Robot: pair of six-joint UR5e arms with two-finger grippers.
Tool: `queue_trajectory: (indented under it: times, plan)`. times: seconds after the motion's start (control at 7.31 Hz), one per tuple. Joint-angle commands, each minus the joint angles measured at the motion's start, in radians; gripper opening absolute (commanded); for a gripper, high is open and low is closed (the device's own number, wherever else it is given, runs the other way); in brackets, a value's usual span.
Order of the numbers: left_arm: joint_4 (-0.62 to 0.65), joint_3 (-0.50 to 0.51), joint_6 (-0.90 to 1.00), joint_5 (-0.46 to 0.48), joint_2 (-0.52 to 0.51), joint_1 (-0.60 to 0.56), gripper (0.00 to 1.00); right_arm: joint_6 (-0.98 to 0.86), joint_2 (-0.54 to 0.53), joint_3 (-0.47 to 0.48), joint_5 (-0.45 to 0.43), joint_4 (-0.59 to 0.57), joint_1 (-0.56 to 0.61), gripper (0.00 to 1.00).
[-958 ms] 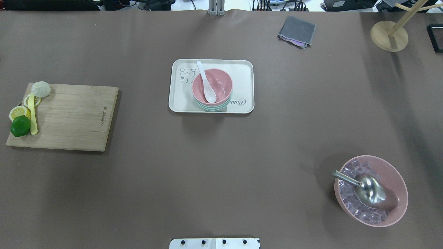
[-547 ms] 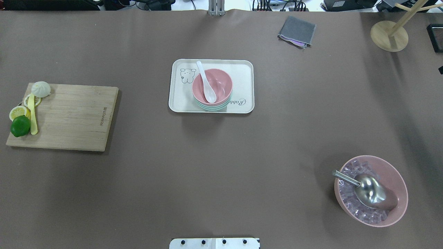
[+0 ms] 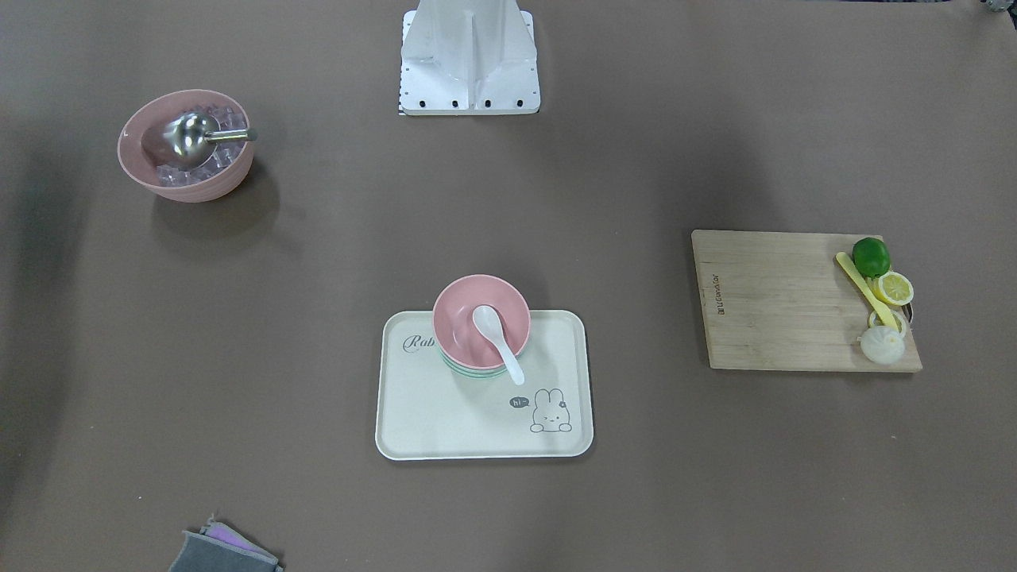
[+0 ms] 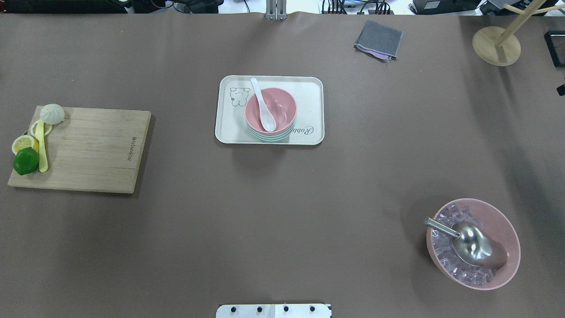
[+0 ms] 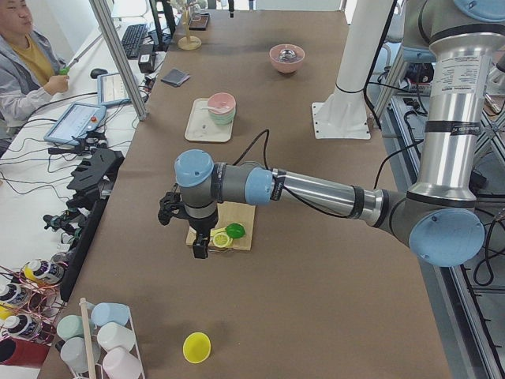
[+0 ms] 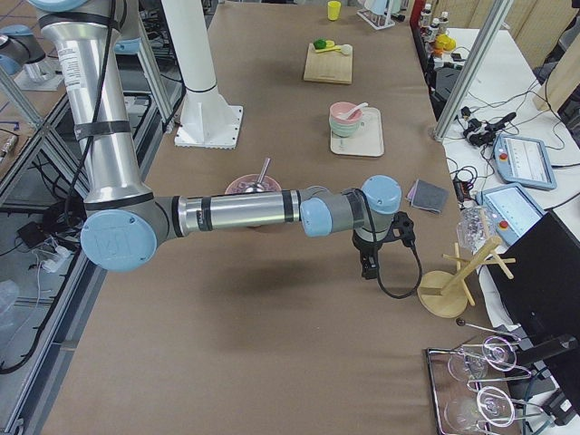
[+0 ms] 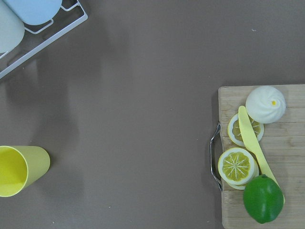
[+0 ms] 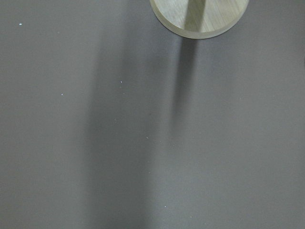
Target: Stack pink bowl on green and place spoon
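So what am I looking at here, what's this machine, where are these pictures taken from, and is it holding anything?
It is a robot: two jointed arms at a brown table, each ending in a two-finger gripper. Two pictures look down on the table, one from behind the robot, one facing it; two look along it from its ends; two come from wrist cameras. On a tray a pink bowl sits stacked in a green bowl, with a white spoon in it. Elsewhere lie a cutting board with a lime and a bowl of ice with a metal scoop. The left gripper and right gripper hang near the table's ends; neither seems to hold anything, though I cannot tell whether they are open.
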Motion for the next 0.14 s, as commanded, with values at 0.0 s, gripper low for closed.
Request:
queue_trajectory:
  times: [0.0]
  plan:
    - [-0.004, 0.021, 0.002, -0.003, 0.0, 0.001, 0.98, 0.0, 0.0, 0.006, -0.004, 0.0, 0.0, 1.0]
